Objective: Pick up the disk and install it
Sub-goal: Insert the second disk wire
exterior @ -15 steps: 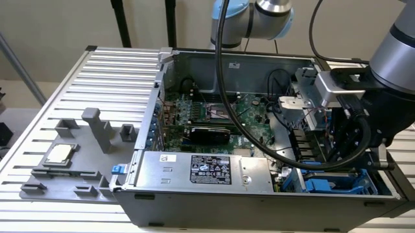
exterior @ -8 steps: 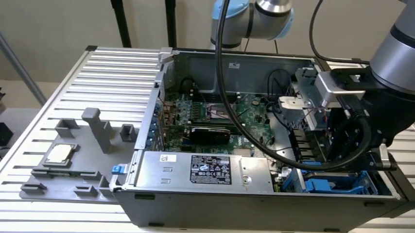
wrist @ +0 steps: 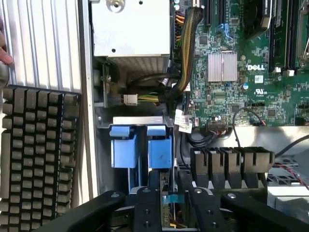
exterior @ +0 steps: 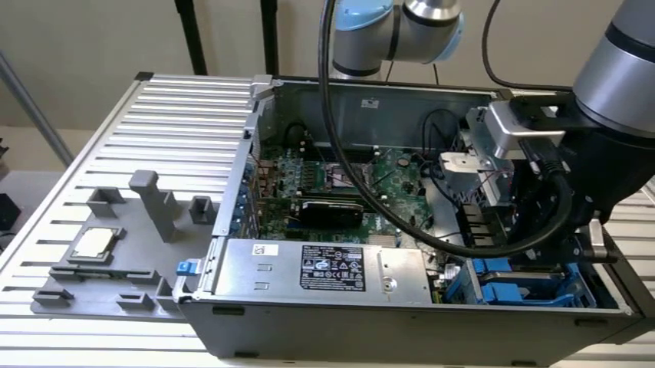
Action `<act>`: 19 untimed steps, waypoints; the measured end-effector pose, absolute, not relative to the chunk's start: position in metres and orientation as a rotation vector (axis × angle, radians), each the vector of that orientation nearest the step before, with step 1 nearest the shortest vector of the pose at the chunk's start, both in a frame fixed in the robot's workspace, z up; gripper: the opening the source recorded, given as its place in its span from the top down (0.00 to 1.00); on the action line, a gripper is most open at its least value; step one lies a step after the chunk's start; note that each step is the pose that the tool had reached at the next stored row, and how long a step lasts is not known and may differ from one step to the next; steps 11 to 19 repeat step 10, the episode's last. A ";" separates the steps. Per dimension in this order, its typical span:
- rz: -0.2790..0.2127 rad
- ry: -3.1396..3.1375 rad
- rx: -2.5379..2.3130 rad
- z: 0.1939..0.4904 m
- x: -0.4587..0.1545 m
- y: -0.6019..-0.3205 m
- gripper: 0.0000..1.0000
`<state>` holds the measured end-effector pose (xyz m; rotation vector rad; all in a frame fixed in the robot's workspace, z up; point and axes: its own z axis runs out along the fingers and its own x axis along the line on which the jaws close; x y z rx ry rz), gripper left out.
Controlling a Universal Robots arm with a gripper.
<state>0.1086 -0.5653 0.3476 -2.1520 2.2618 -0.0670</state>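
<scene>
My gripper [wrist: 169, 191] reaches down into the front corner of the open computer case [exterior: 245, 138], right above the blue drive cage [wrist: 159, 150] [exterior: 522, 287]. Between its black fingers [wrist: 153, 198] stands a thin slab seen edge-on with a light blue strip: it is down in the case below them, my gripper open and empty. It is beside two blue carrier fronts [wrist: 123, 147]. In the exterior view the arm's wrist [exterior: 553, 192] hides the fingers.
The power supply [exterior: 317, 268] lies beside the cage and the green motherboard [wrist: 241, 72] beyond it. Black cables [exterior: 409, 222] loop over the case. A grey fixture tray [exterior: 103, 287] with a small silver chip [exterior: 92, 244] sits on the table. A black keyboard [wrist: 38, 145] lies outside the case.
</scene>
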 end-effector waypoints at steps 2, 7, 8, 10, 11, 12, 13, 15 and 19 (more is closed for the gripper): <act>-0.066 2.261 -2.152 0.348 0.104 -0.565 0.00; -0.066 2.261 -2.152 0.348 0.104 -0.565 1.00; -0.066 2.261 -2.152 0.348 0.104 -0.565 1.00; -0.066 2.261 -2.151 0.348 0.104 -0.565 1.00; -0.066 2.261 -2.151 0.348 0.104 -0.565 1.00; -0.066 2.261 -2.151 0.348 0.104 -0.565 1.00; -0.066 2.261 -2.151 0.348 0.104 -0.565 1.00; -0.066 2.261 -2.151 0.348 0.104 -0.565 1.00; -0.066 2.261 -2.151 0.348 0.104 -0.565 1.00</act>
